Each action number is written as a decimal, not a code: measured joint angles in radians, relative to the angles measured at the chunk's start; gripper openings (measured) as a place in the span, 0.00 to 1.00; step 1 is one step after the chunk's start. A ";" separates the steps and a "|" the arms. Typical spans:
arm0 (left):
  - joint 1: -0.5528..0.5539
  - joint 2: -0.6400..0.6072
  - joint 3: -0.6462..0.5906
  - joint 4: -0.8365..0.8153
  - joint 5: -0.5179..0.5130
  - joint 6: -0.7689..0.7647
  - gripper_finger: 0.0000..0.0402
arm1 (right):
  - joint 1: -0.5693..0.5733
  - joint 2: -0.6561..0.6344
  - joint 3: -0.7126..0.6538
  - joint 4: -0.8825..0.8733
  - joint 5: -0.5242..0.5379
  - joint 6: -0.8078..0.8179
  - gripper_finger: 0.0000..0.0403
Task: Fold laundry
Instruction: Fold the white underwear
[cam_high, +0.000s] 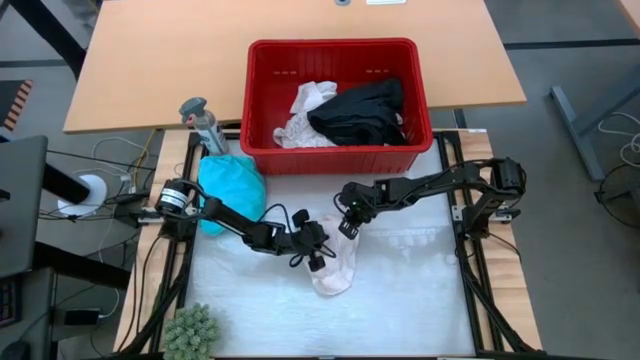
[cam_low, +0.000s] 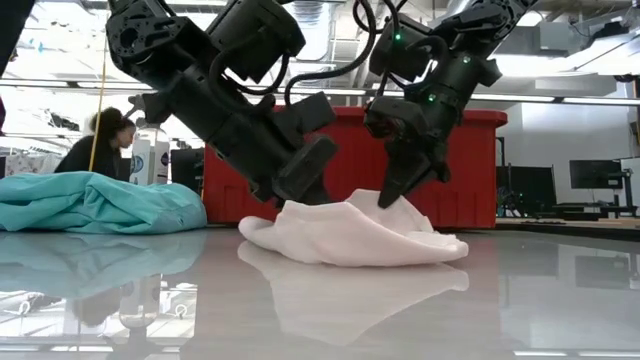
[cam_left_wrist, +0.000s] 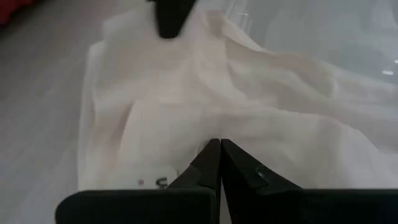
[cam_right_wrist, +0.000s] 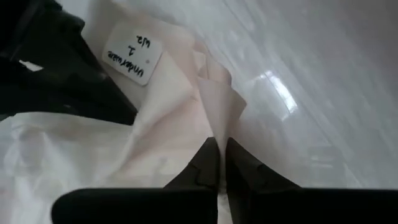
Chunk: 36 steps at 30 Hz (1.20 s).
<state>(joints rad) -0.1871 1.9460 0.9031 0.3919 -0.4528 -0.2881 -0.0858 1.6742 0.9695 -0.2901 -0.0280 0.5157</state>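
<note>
A teal garment (cam_high: 232, 190) lies left of the red basket's (cam_high: 340, 155) front corner. In front of the basket, the left gripper (cam_high: 318, 258) is over the cream garment (cam_high: 335, 270) with fingers together; the right gripper (cam_high: 347, 226) clamps that cloth's upper edge. Black laundry (cam_high: 360, 112) and white laundry (cam_high: 308, 100) sit in the basket.

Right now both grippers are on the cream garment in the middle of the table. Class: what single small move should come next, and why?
Probably open the left gripper and move it to the upper edge to grip the cream garment. It lies crumpled, with folds bunched up in the low view. Only the right gripper appears closed on its cloth, so the left still needs a hold to pull from.
</note>
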 joint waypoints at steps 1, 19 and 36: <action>0.000 -0.010 0.000 -0.005 -0.004 0.015 0.00 | 0.000 0.000 0.000 0.000 0.000 0.000 0.10; 0.115 -0.186 0.044 -0.261 0.321 0.680 0.28 | 0.000 -0.001 0.000 -0.038 0.000 -0.049 0.10; 0.281 -0.177 0.045 -0.257 0.548 0.919 0.50 | 0.001 -0.001 0.000 -0.037 0.001 -0.077 0.10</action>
<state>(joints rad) 0.0943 1.7687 0.9478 0.1353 0.0955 0.6308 -0.0849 1.6733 0.9695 -0.3275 -0.0273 0.4388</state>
